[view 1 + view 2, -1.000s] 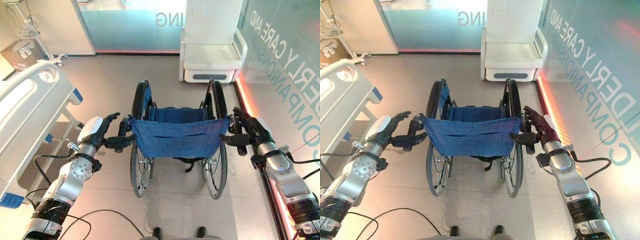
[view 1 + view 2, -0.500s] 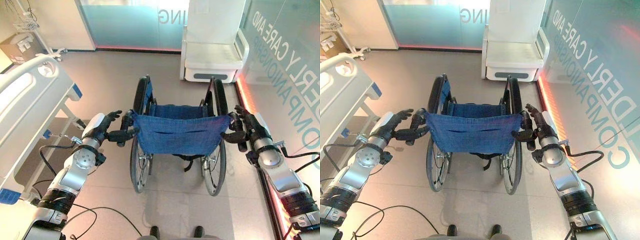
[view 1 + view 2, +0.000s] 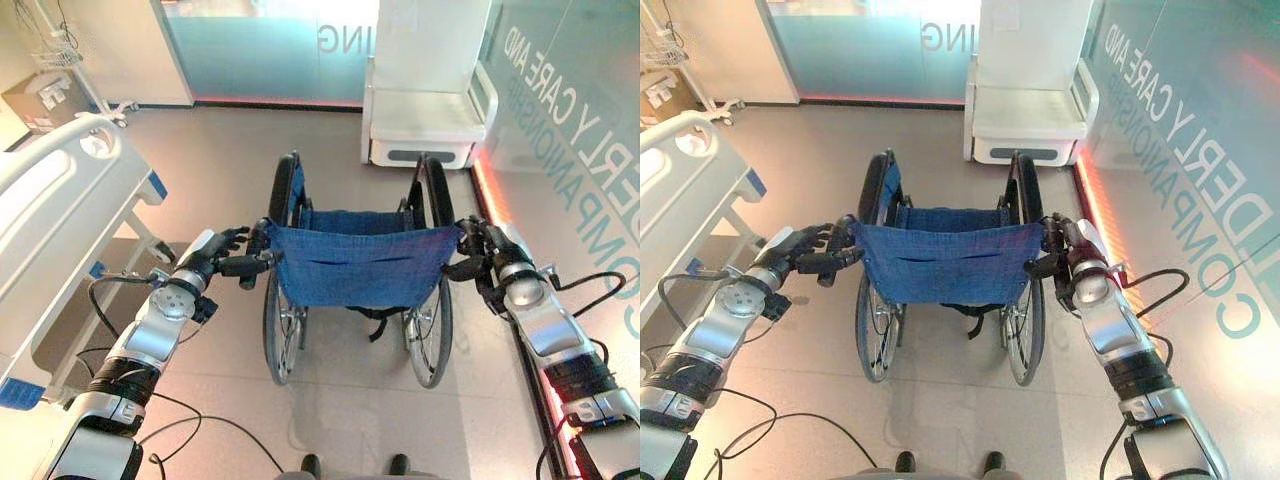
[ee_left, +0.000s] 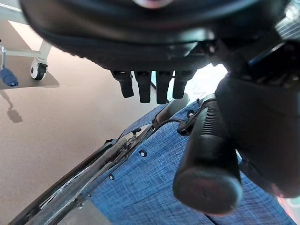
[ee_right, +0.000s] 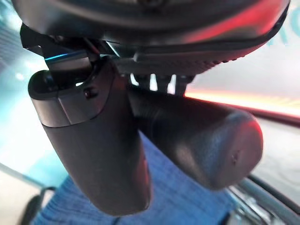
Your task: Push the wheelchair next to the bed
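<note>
Left eye view: wheelchair [image 3: 355, 265] mid-floor, bed [image 3: 55, 210] well apart to left. Left hand [image 3: 205, 262] fingers straight over push handle [image 4: 208, 159]; right hand [image 3: 490, 262] open at its handle. Advice — close both grips, steer left evenly.

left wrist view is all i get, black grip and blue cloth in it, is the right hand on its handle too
Observer: Yes, the right hand is open at the right push handle.
Operator: wheres the bed
Observer: The bed stands to the robot's left, apart from the wheelchair.
Operator: anything ahead of the chair
Observer: A white seat unit stands further ahead, against the glass wall.
</note>
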